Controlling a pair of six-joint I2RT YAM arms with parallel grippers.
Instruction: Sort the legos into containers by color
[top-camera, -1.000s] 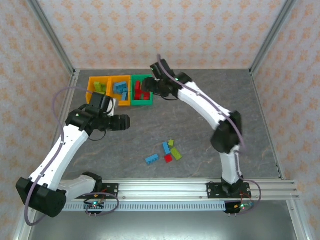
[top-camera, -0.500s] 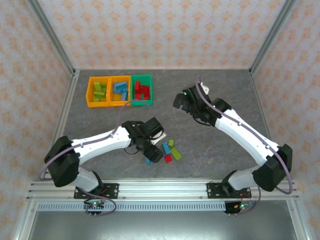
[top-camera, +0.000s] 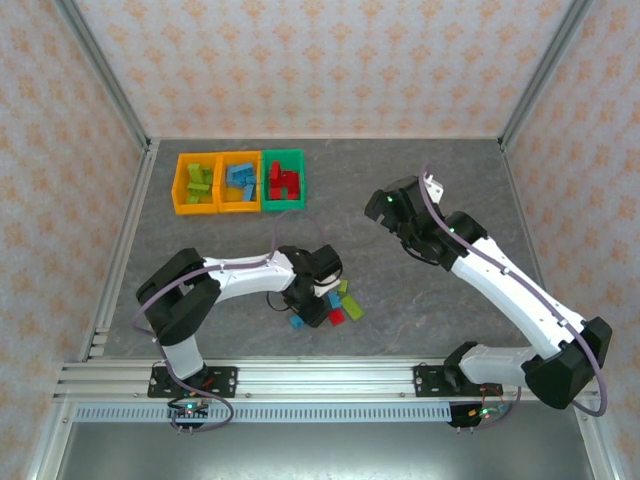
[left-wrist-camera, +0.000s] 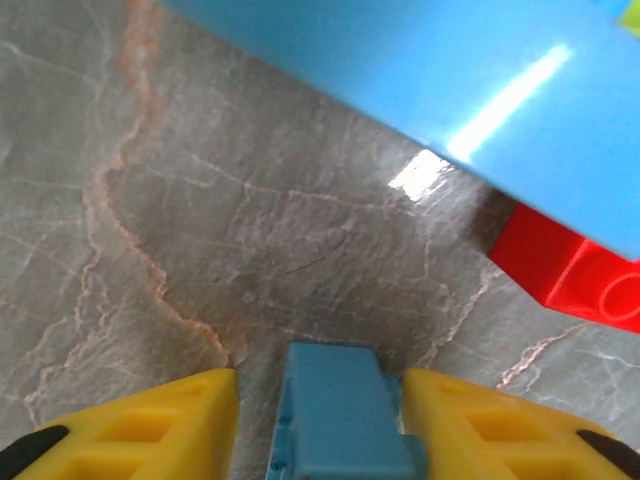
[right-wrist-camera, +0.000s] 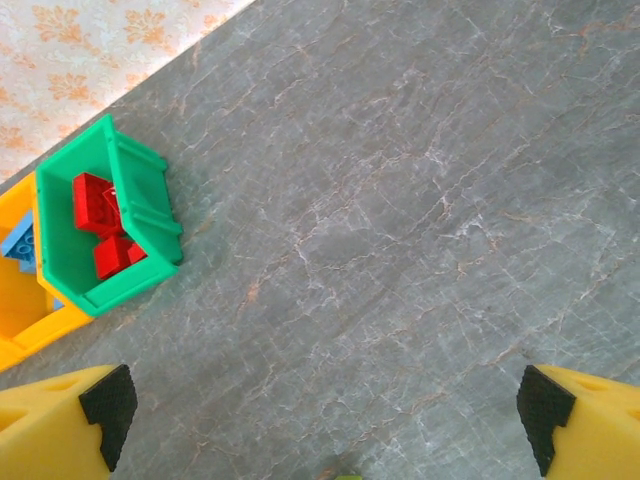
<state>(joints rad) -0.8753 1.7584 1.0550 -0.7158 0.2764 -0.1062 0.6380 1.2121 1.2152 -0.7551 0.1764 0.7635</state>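
Observation:
Several loose legos lie near the table's front: a blue brick (top-camera: 297, 321), another blue one (top-camera: 334, 298), a red one (top-camera: 338, 316) and two lime ones (top-camera: 343, 286) (top-camera: 353, 308). My left gripper (top-camera: 313, 303) is down over the pile. Its yellow fingers (left-wrist-camera: 150, 425) straddle the small blue brick (left-wrist-camera: 335, 415); a narrow gap shows on the left side. The bigger blue brick (left-wrist-camera: 450, 80) and the red brick (left-wrist-camera: 570, 270) lie just beyond. My right gripper (top-camera: 386, 207) (right-wrist-camera: 322, 415) hangs wide open and empty above bare table. At the back left stand the containers: two orange-yellow bins (top-camera: 178, 186) (top-camera: 240, 208) and a green bin (top-camera: 283, 207).
The green bin (right-wrist-camera: 140, 165) holds red bricks (right-wrist-camera: 100, 215); the middle bin holds blue ones and the left bin lime ones. Metal frame posts and patterned walls close in the table. Bare grey surface lies between the bins and the pile.
My left arm swung from beside the bins down onto the loose pile, its jaws narrowing around the small blue brick. My right arm pulled back from the green bin and opened wide.

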